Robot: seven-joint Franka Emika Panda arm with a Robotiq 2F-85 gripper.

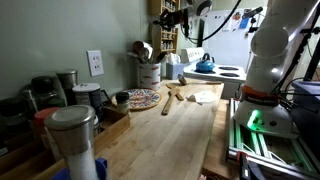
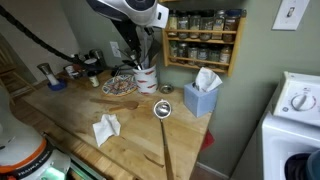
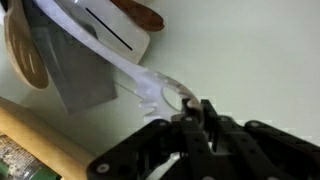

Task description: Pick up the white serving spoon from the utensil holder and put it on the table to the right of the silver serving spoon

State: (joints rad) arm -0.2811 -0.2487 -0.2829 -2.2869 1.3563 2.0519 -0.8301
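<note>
The white utensil holder (image 2: 146,79) stands at the back of the wooden table (image 2: 135,140), and also shows in an exterior view (image 1: 149,72). My gripper (image 2: 142,23) hangs just above it, high near the spice rack (image 1: 172,20). In the wrist view the gripper (image 3: 190,108) is shut on the toothed head of the white serving spoon (image 3: 115,35). Its handle points away, beside wooden spoon heads (image 3: 25,50). I cannot tell whether the handle is still in the holder. The silver serving spoon (image 2: 162,110) lies on the table in front of the holder.
A blue tissue box (image 2: 200,98) stands right of the holder, with a spice rack (image 2: 203,40) on the wall above. A patterned plate (image 2: 122,87) and a white napkin (image 2: 106,128) lie on the table. A steel canister (image 1: 75,135) stands near one end.
</note>
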